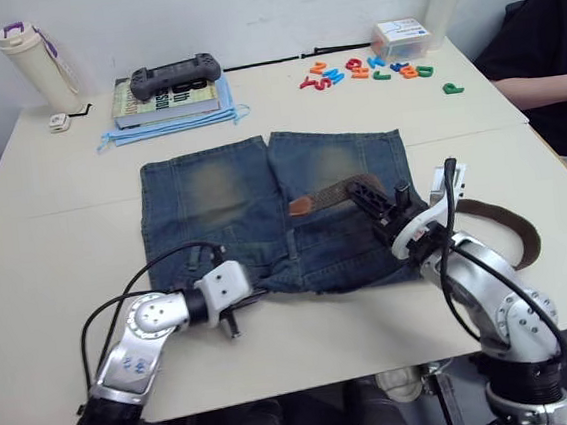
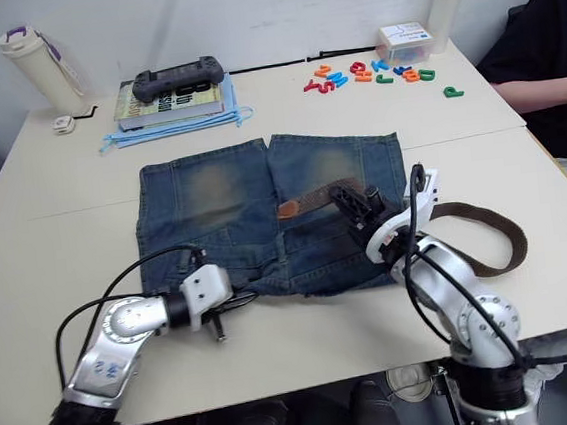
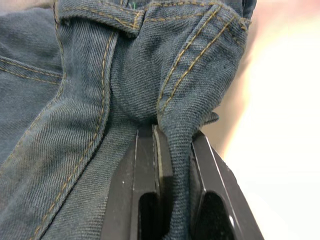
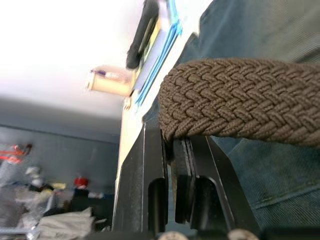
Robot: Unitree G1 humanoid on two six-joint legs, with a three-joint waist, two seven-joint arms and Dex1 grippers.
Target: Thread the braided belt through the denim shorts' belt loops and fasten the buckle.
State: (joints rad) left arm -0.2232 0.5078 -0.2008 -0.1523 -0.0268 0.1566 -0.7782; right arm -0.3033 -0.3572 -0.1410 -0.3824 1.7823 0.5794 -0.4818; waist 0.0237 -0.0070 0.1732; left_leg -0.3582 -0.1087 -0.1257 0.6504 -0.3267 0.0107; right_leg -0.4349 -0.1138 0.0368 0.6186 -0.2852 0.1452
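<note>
Braided belt: dark brown, tightly woven

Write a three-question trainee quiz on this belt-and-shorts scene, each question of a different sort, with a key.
1. True or false: the left claw is shut on a fold of the shorts.
2. What does the right claw grip?
A. the belt
B. the book
C. a toy letter
3. Fill in: the game controller rests on the ____.

Key: 1 true; 2 A; 3 book.
</note>
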